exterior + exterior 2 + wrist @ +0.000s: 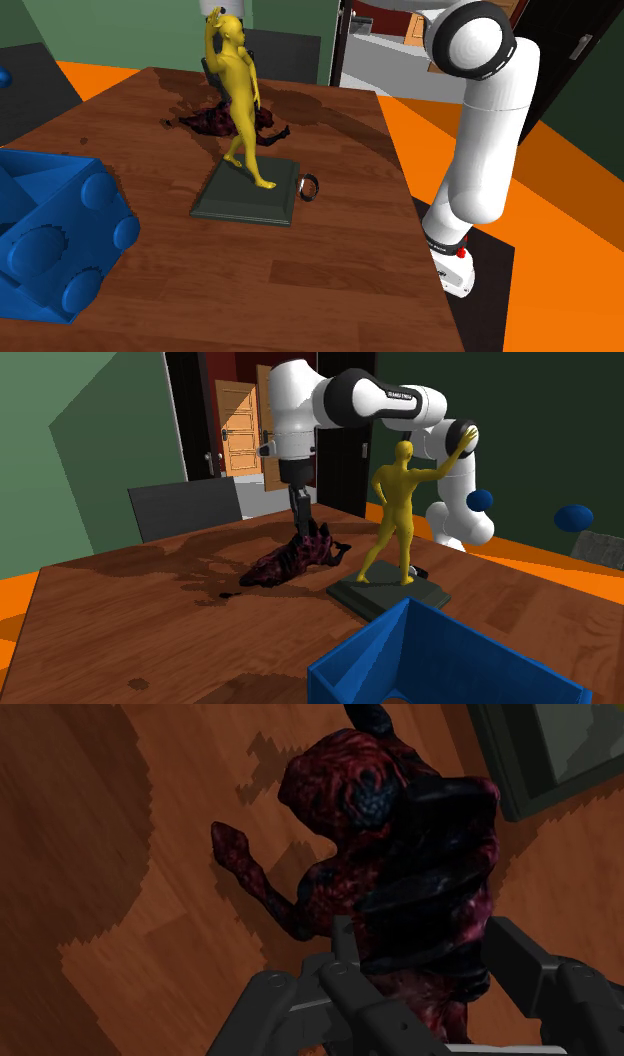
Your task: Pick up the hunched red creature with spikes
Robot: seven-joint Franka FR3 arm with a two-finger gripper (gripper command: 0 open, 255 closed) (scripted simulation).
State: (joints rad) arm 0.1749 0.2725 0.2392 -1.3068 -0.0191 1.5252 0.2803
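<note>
Jaws of your gripper [428, 949] stand part-closed, seemingly clasping the creature [360, 794] across its narrow body for a secure lift; it lies on the table [330, 270] beside the statue [240, 100], not yet raised.

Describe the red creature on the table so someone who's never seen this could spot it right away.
Start at the brown wooden table, then find the tall yellow figure standing on a dark base. Lying low beside that base, under the black gripper, is the creature: dark red with black patches and sprawled, unlike the smooth upright figure.
</note>
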